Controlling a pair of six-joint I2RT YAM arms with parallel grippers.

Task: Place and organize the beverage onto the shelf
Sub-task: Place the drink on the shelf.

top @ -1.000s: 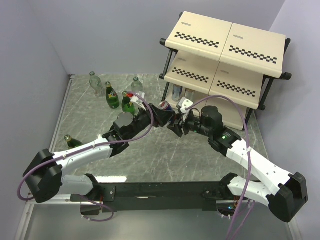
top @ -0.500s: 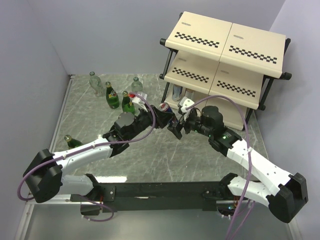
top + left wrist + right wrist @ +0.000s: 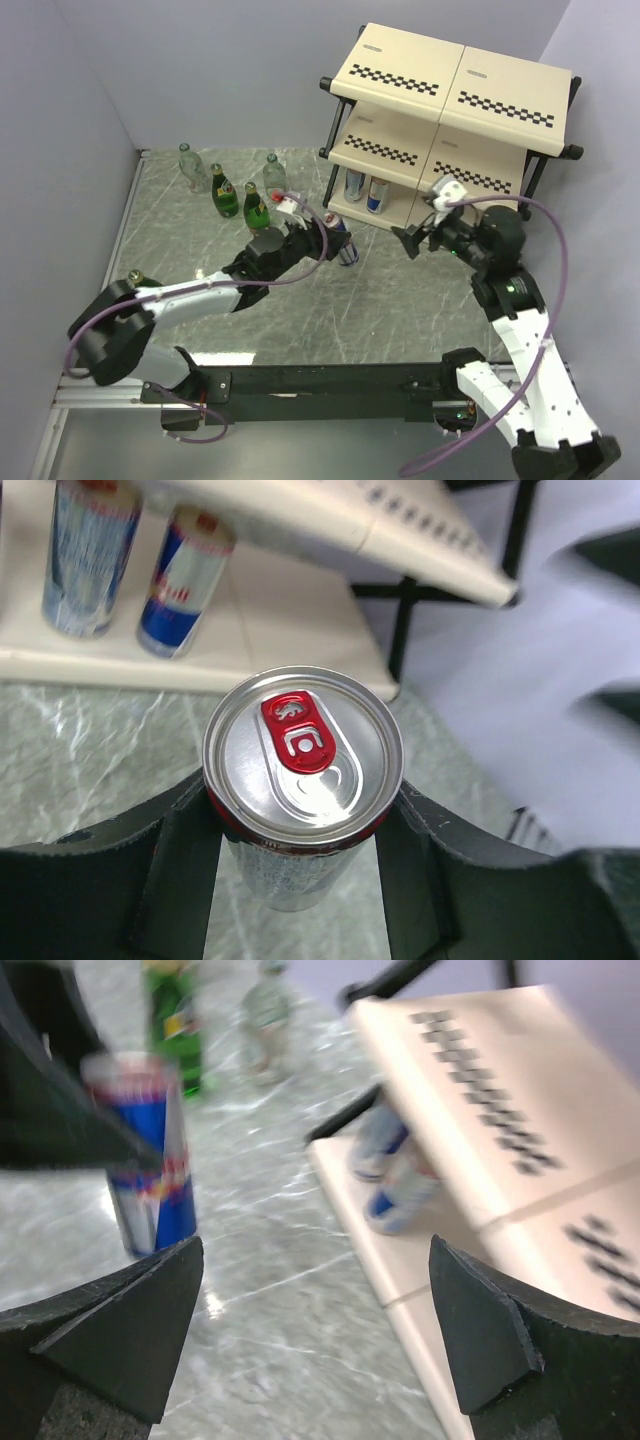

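My left gripper [image 3: 335, 240] is shut on a slim silver-and-blue can [image 3: 342, 243], held upright in front of the shelf [image 3: 450, 75]. In the left wrist view the can's red-tabbed top [image 3: 303, 750] sits between the two black fingers [image 3: 180, 870]. Two more cans [image 3: 354, 183] [image 3: 378, 192] stand on the lowest board. My right gripper [image 3: 408, 241] is open and empty, right of the held can [image 3: 150, 1160]. Three green bottles [image 3: 224, 192] [image 3: 256, 207] [image 3: 140, 281] and two clear bottles [image 3: 190, 165] [image 3: 274, 170] stand on the table at the left.
The shelf's black frame legs [image 3: 332, 170] stand on the marble table [image 3: 330, 310]. Grey walls close in the left and back. The right wrist view shows the lowest board's front edge [image 3: 400, 1300] near my right fingers.
My right gripper has drawn back to the right, away from the can. My left gripper has moved down a little with the can in it.
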